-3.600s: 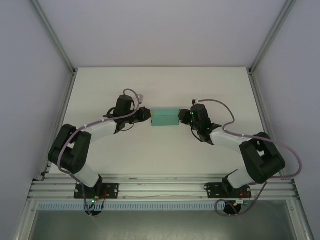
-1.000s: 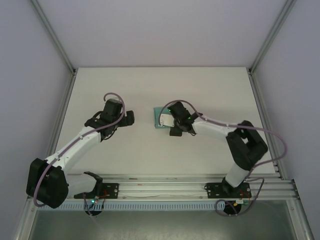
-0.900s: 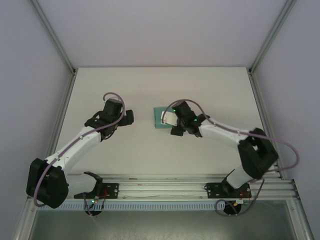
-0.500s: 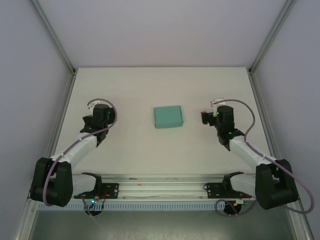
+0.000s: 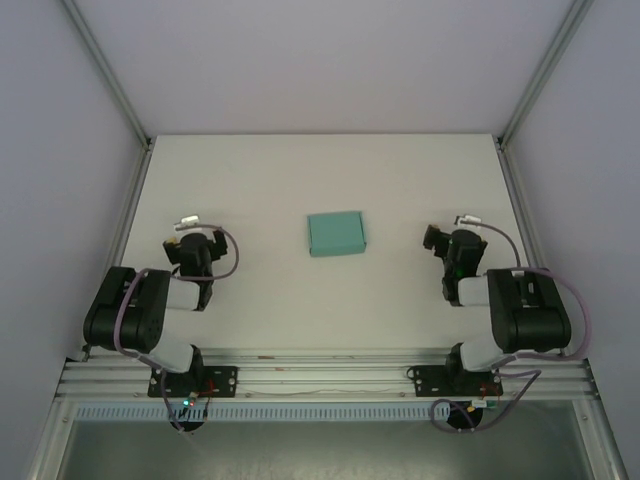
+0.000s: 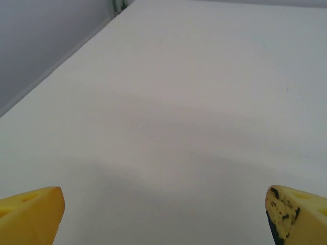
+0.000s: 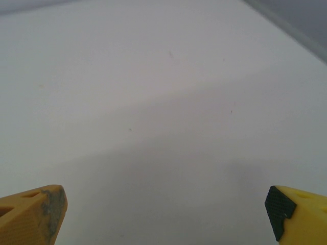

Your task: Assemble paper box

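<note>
Folded teal-green paper box (image 5: 335, 233) sits mid-worktop (image 5: 330, 170).
It is a closed, flat-topped rectangle, well apart from the left hand (image 6: 163, 217) and right hand (image 7: 166, 214), both spread wide and empty.

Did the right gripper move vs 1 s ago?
Yes. The right gripper was over the paper box; it has pulled off it, rightward toward the right edge of the table.

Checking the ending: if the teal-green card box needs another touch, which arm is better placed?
Right, marginally: the right gripper, open, sits nearer the teal-green card box than the open left gripper.
</note>
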`<act>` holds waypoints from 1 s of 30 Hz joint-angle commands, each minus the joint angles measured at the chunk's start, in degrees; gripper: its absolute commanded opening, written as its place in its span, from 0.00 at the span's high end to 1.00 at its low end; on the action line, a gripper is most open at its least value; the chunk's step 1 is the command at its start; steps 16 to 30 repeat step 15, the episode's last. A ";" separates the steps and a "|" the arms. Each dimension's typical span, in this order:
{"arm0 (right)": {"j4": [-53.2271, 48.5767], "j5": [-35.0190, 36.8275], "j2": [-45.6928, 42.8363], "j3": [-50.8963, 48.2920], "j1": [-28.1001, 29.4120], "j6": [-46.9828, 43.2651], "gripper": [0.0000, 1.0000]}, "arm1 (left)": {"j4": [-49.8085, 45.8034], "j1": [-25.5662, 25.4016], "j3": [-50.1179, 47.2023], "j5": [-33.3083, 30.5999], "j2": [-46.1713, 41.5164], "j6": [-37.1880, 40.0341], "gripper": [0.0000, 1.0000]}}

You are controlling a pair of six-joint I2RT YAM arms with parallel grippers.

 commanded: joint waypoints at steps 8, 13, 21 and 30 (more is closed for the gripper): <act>0.77 -0.67 -1.08 2.70 -0.81 2.67 0.00 | 6.38 -0.06 1.72 2.27 -0.75 1.09 0.00; 1.30 -0.71 -0.99 2.56 -0.78 2.65 0.00 | 5.27 -0.01 2.03 2.44 -1.17 0.77 0.00; 0.95 -0.66 -1.02 2.65 -0.82 2.74 0.00 | 6.32 -0.03 1.81 2.30 -0.82 1.04 0.00; 0.95 -0.66 -1.02 2.65 -0.82 2.74 0.00 | 6.32 -0.03 1.81 2.30 -0.82 1.04 0.00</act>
